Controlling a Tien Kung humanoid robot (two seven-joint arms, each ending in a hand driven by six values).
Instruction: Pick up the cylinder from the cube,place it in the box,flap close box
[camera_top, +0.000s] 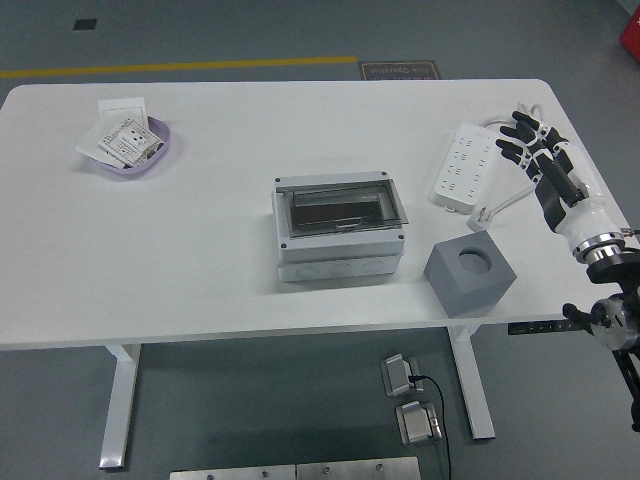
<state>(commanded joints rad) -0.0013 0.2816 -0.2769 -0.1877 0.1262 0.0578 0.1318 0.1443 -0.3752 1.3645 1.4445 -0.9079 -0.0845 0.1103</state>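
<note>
A grey cube with an empty round hole in its top stands at the table's front right. The grey box sits at the middle of the table with its clear flap lying closed over it. No cylinder shows on the cube; something dark lies under the flap, too unclear to name. My right hand is over the table's right edge, beside the power strip, its fingers spread and empty. My left arm is out of view.
A white power strip with its plug and cord lies at the right, just left of my right hand. A purple bowl with white packets stands at the far left. The white table's near edge runs below the cube.
</note>
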